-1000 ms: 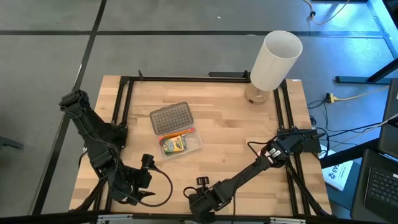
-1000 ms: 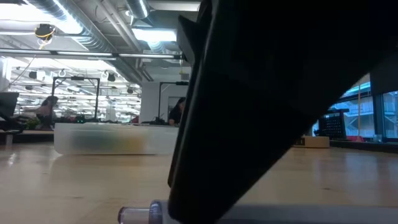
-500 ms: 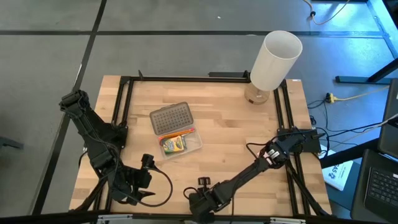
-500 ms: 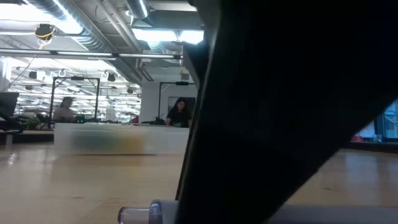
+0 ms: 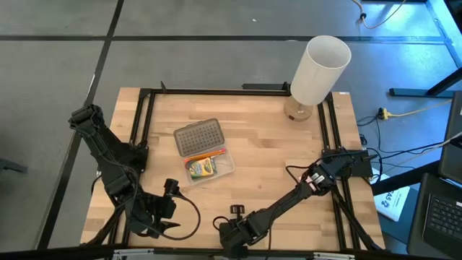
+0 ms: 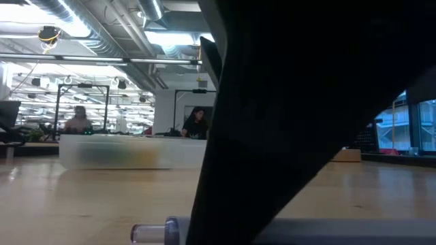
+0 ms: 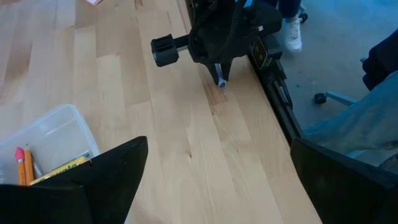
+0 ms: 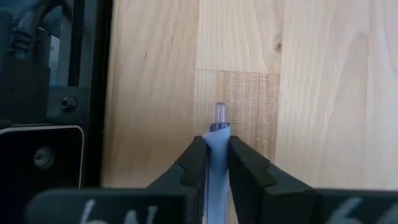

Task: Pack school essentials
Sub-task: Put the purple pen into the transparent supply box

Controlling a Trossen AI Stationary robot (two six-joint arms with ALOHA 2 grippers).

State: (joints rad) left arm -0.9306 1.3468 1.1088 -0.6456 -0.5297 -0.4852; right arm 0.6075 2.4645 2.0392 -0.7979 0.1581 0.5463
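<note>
The right end effector [image 8: 216, 163] is low at the near edge of the tabletop [image 5: 260, 144], with its two dark fingers [image 8: 249, 171] pinched on the slim grey pen [image 8: 217, 140]. The pen lies between the fingers, and its pale, clear tip pokes out past them, over the wood and close to the black frame rail [image 8: 87, 74] that runs along the tabletop's edge. In the low view the same pen [image 6: 153, 233] lies along the bottom of the picture, level with the wood, with its clear end sticking out from under the dark bulk of the right arm. The left wrist view shows this end effector [image 7: 221, 78] from farther off, pointing down at the boards with the pen tip below it.

The left end effector [image 5: 170, 230] waits at the near left corner of the tabletop, its fingers [image 7: 118, 168] spread wide and holding nothing.

Farther in, near the middle of the tabletop, sits the clear plastic case [image 5: 209, 165]. Inside it lie the green-and-yellow crayon box [image 5: 203, 168] and, along one side, the two thin orange pencils [image 7: 22, 165]. The dimpled grey lid [image 5: 197, 136] lies just beside the case on its far side. The tall white cylinder [image 5: 320, 70] stands at the far right corner.

Beyond the tabletop, two people [image 6: 78, 119] sit in the room behind.
</note>
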